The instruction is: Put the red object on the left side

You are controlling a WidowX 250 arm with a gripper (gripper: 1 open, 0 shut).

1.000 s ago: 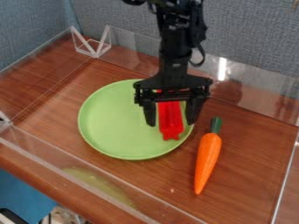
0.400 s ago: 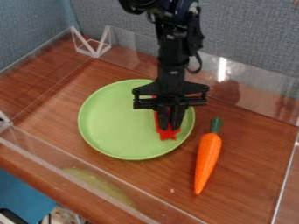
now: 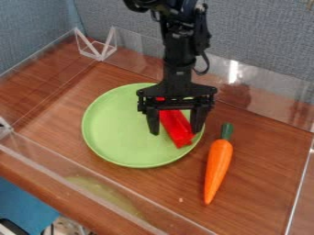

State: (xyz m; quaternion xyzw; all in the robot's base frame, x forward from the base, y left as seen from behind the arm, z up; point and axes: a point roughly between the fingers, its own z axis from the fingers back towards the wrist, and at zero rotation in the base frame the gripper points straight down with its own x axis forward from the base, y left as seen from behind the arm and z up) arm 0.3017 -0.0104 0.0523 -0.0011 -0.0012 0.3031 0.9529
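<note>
— What sort of place is this?

— A robot test station in a lab, by the look of it. The wooden table (image 3: 73, 96) is fenced in by low clear plastic walls (image 3: 263, 84), like a pen built to keep things from rolling off.

— Anything else?

— Behind it stands a grey-blue fabric partition (image 3: 37, 23), the kind used for office or lab dividers. A black robot arm (image 3: 182, 41) hangs over the table, and the props are toys: a lime-green plate (image 3: 117, 128) and a plastic carrot (image 3: 218, 167). A small clear stand (image 3: 95, 41) sits in the far corner.
</note>
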